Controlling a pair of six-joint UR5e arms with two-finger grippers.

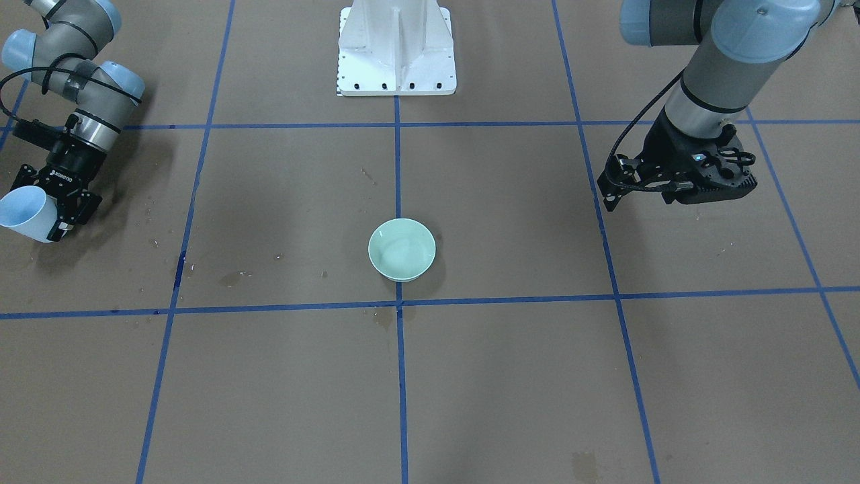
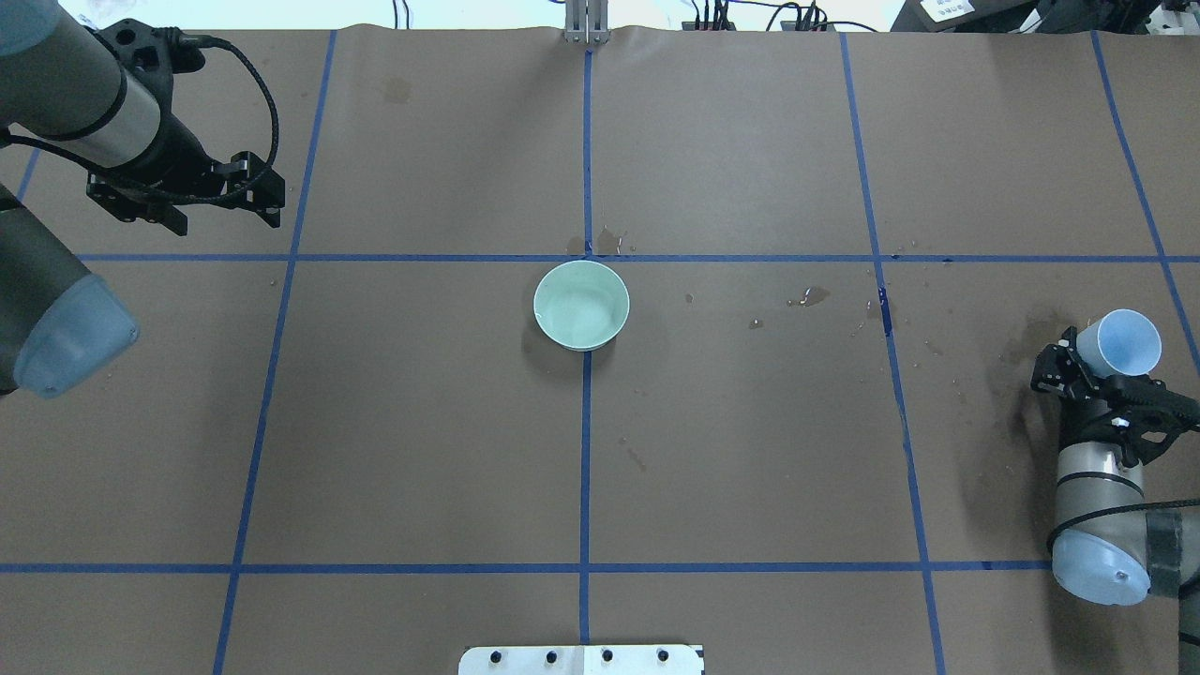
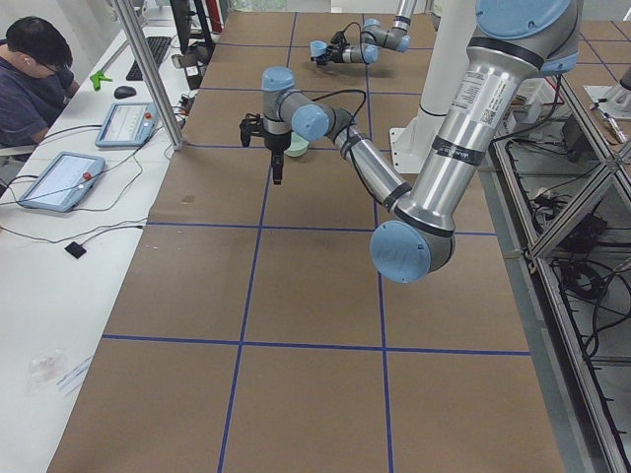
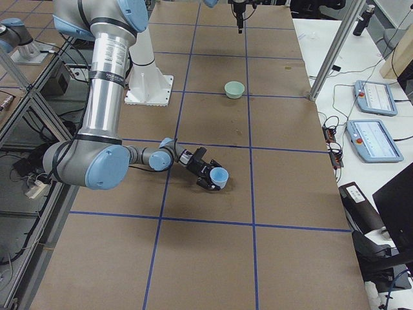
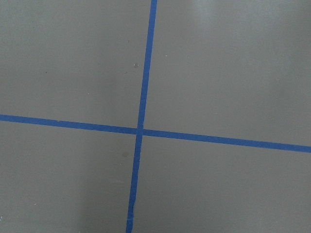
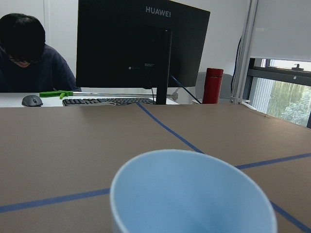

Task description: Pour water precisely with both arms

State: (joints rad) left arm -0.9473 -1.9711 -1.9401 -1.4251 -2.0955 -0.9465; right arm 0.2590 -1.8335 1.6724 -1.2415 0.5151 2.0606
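Note:
A pale green bowl [image 1: 402, 249] [image 2: 581, 305] sits at the table's middle on a blue tape line, with a faint sheen inside that may be the water. At the table's right end, my right gripper [image 1: 41, 216] [image 2: 1099, 364] [image 4: 211, 177] is shut on a light-blue cup [image 1: 23, 214] [image 2: 1120, 340] [image 6: 192, 194], low over the table and mouth mostly up. I cannot tell whether the cup holds water. My left gripper [image 1: 677, 198] [image 2: 227, 221] [image 3: 277, 175] hangs open and empty, pointing down, high over the far-left part of the table.
The white pedestal [image 1: 396, 50] stands at the robot's side of the table. Small wet spots [image 2: 811, 297] mark the brown paper between bowl and cup. A seated person [image 3: 30, 69], tablets [image 3: 61, 179] and a monitor [image 6: 141, 43] are at the desk beyond the far edge.

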